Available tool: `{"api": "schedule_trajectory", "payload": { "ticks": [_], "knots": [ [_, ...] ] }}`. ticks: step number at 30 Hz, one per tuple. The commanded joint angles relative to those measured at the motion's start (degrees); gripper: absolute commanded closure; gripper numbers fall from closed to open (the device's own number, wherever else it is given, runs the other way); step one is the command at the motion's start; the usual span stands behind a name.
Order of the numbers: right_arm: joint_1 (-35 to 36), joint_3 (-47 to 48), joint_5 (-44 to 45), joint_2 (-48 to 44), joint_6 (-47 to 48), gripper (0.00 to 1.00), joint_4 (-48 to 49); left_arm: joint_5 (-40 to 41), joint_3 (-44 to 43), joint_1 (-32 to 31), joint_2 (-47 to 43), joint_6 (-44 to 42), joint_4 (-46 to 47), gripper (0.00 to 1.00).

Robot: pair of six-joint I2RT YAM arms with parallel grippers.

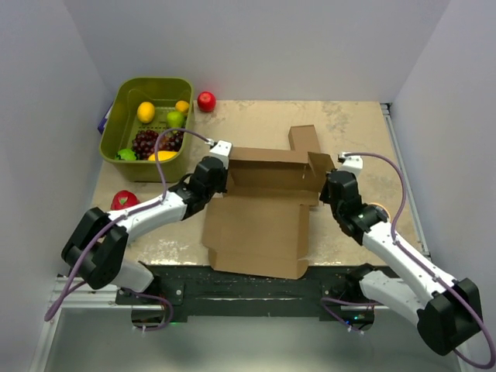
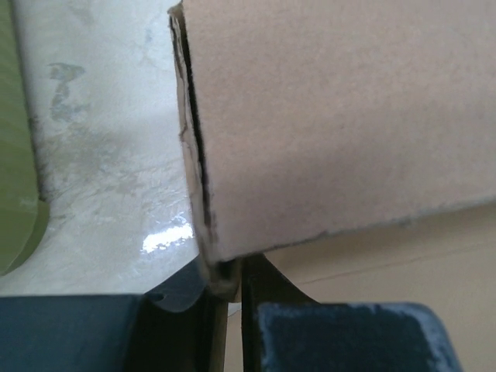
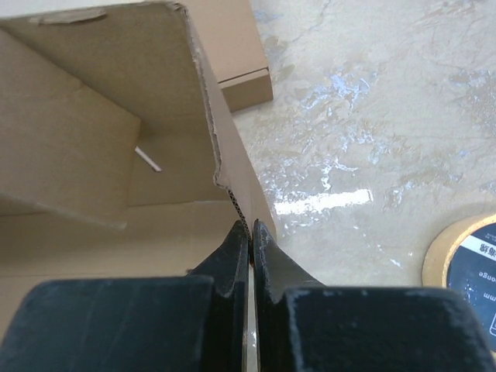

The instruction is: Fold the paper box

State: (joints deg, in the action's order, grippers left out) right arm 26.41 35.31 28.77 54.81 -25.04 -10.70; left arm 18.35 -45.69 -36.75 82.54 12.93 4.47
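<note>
Paper box (image 1: 260, 225) is caught in my L gripper (image 2: 225, 271): the fingers are clamped on the bottom edge of its left side wall, w/ the corrugated edge running straight up from the pinch. The wall face fills most of that wrist view, plain brown, a bit ragged along its lower edge.

My R gripper (image 3: 250, 229) has its fingers together, tips right at the lower end of the box's right wall edge. Can't tell whether any cardboard is actually caught btwn them. From there the inside of the box (image 3: 77, 139) shows: brown wall standing up, a fold line along the floor, torn fluting on the top corner.

From above, the paper box sits mid-table toward the near edge. A flat panel w/ crease lines reaches out over the near edge, the back part is raised into a shallow tray w/ both side walls up, and one flap (image 1: 304, 139) lies flat pointing at the far edge. L gripper (image 1: 223, 164) is at the left wall, R gripper (image 1: 329, 180) at the right.

Table (image 1: 349, 124) is pale and scuffed. A tape roll (image 3: 465, 263) lies near the right edge, beside my R arm. A green basket (image 1: 128, 101) of fruit is at the far left corner, w/ a red apple (image 1: 206, 101) just beside it.
</note>
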Motion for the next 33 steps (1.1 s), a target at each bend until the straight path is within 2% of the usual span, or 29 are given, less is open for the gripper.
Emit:
{"api": "schedule_trajectory", "payload": {
  "ticks": [1, 5, 8, 9, 11, 12, 15, 19, 25, 28, 29, 33],
  "knots": [
    [-0.40, -0.59, -0.11, -4.79, -1.24, 1.00, -0.11, 13.64, -2.47, -1.74, 1.21, 2.37, -4.03, 1.00],
    [-0.40, 0.02, -1.52, -5.32, -1.85, 1.00, -0.55, 13.47, -2.21, -4.55, 2.44, -1.67, -1.92, 1.00],
    [-0.40, 1.42, -2.93, -4.88, -3.08, 0.86, -1.95, 12.94, -1.33, -5.52, 3.06, -3.34, -0.61, 1.00],
    [-0.40, 2.39, -3.28, -4.80, -3.52, 0.69, -2.39, 12.94, -0.46, -5.70, 3.06, -3.61, 0.09, 1.00],
    [-0.40, 3.44, -4.33, -5.23, -4.92, 0.49, -3.97, 13.03, 0.42, -5.96, 2.71, -4.22, 1.15, 1.00],
    [-0.31, 4.49, -5.04, -5.58, -5.37, 0.36, -4.33, 12.94, 1.73, -5.96, 2.45, -4.49, 2.72, 1.00],
    [-0.31, 6.08, -7.67, -7.60, -8.09, 0.21, -5.73, 11.80, 3.85, -5.96, 1.75, -5.11, 5.80, 1.00],
    [-0.40, 5.48, -17.59, -10.68, -13.62, 0.11, -3.29, 11.54, 4.73, -6.05, 1.48, -4.58, 6.87, 1.00],
    [-0.40, 1.87, -31.73, -8.58, -25.30, 0.09, 7.25, 8.81, 7.02, -6.05, -0.18, -4.23, 9.50, 1.00],
    [-0.14, -2.43, -37.28, -6.91, -35.49, 0.09, 18.05, 8.46, 8.07, -6.05, -0.71, -3.61, 10.47, 1.00],
    [-0.13, -3.31, -37.47, -6.47, -39.43, 0.09, 21.74, 8.28, 8.34, -6.05, -0.89, -3.44, 10.82, 1.00],
    [0.13, -4.37, -35.37, -4.19, -44.39, 0.10, 24.23, 8.11, 8.95, -6.05, -1.07, -3.26, 11.35, 1.00]
  ]
}}
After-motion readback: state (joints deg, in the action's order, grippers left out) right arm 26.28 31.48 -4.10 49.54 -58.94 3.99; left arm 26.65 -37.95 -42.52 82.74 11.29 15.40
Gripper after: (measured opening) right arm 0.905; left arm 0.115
